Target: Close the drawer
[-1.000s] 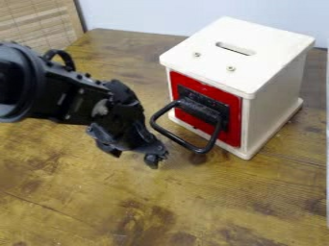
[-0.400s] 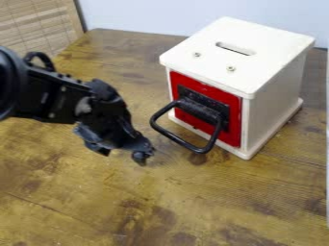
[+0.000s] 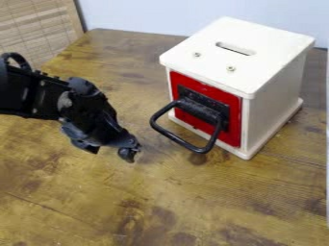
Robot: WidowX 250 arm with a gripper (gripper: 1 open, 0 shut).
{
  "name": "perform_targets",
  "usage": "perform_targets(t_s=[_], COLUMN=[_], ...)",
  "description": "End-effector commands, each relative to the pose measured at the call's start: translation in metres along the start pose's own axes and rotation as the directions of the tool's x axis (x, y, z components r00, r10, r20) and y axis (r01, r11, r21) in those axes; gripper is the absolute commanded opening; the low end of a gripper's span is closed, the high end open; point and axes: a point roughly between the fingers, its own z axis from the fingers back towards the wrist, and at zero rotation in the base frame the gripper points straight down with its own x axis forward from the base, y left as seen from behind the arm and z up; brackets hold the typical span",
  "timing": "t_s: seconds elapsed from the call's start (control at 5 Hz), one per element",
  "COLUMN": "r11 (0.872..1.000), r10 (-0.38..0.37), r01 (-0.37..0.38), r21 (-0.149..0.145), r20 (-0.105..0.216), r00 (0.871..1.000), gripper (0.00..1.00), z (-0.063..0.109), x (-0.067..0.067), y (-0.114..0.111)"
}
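Observation:
The drawer [image 3: 206,104] shows its red face and black front plate inside the cream-white cabinet [image 3: 257,67], sitting about flush with the cabinet's front. Its large black loop handle [image 3: 184,135] sticks out in front, above the wooden table. My black gripper [image 3: 125,148] is low over the table, left of the handle and apart from it. Its fingers stand open with nothing between them.
The cabinet has a slot on top [image 3: 237,46] and stands at the right of the wooden table [image 3: 193,202]. A woven mat [image 3: 37,24] lies at the far left corner. A white wall runs behind.
My gripper and arm have drawn back to the left, away from the loop handle. The drawer and cabinet have not moved.

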Motion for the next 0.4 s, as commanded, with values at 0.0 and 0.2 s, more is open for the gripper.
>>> perform_targets(t_s=[0.0, 0.2], r11=[1.000, 1.000], r10=[0.007, 0.026], r01=[-0.007, -0.027], r21=[0.002, 0.012], r20=[0.052, 0.054], r00=[0.999, 0.998], gripper=[1.00, 1.00], z=[0.007, 0.009], x=[0.014, 0.015], y=[0.014, 0.003])
